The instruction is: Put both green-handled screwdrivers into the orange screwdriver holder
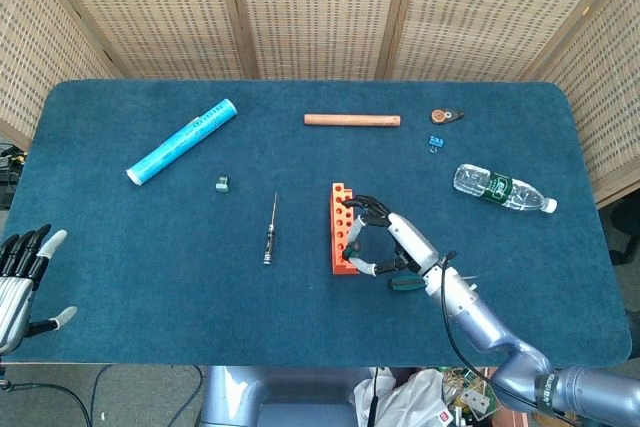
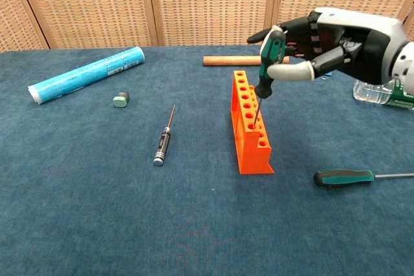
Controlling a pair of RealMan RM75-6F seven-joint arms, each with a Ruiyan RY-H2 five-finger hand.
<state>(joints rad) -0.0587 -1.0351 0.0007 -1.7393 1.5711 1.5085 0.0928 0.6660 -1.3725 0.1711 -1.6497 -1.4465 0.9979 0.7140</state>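
The orange screwdriver holder (image 2: 250, 127) (image 1: 341, 232) stands upright in the middle of the table. My right hand (image 2: 326, 40) (image 1: 395, 242) grips a green-handled screwdriver (image 2: 267, 63) by its handle, its shaft pushed down into one of the holder's holes. A second green-handled screwdriver (image 2: 352, 176) lies flat on the cloth to the right of the holder; in the head view my right hand partly covers it (image 1: 405, 284). At the near left table edge my left hand (image 1: 22, 282) hovers open, holding nothing.
A black screwdriver (image 2: 163, 139) lies left of the holder. A blue tube (image 2: 87, 73) and a small green block (image 2: 120, 99) sit at the left. A wooden dowel (image 1: 352, 119), a small blue clip (image 1: 436, 141) and a plastic bottle (image 1: 503, 188) lie behind and to the right.
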